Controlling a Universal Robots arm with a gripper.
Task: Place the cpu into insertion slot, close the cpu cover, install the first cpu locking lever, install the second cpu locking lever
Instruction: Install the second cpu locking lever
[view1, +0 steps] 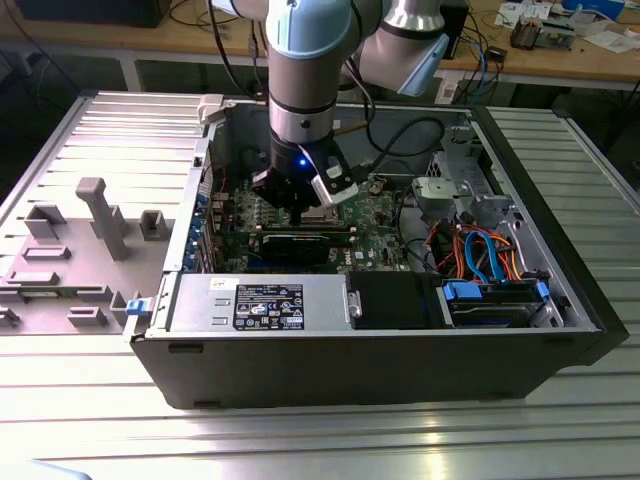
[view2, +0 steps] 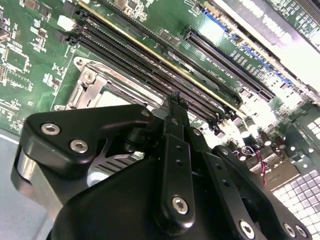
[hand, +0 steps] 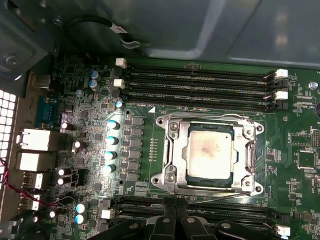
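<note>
Silver-grey cpu (hand: 208, 155) sits in its socket beyond the jaws, which are shut

Exterior view: stands off my arm, high and set back, looking down into the open computer case (view1: 400, 330) on the table (view1: 300, 440); the green motherboard (view1: 380, 215) lies deep inside.
First wrist view: rides on me, facing straight down at the motherboard (hand: 300, 130) from close above.
Second wrist view: rides low by my end effector (view2: 175, 107), looking slantwise along the motherboard (view2: 30, 65), very near.
Shared: all three take in the motherboard; both wrist views see the long memory slots (hand: 200, 82) (view2: 150, 65).
</note>
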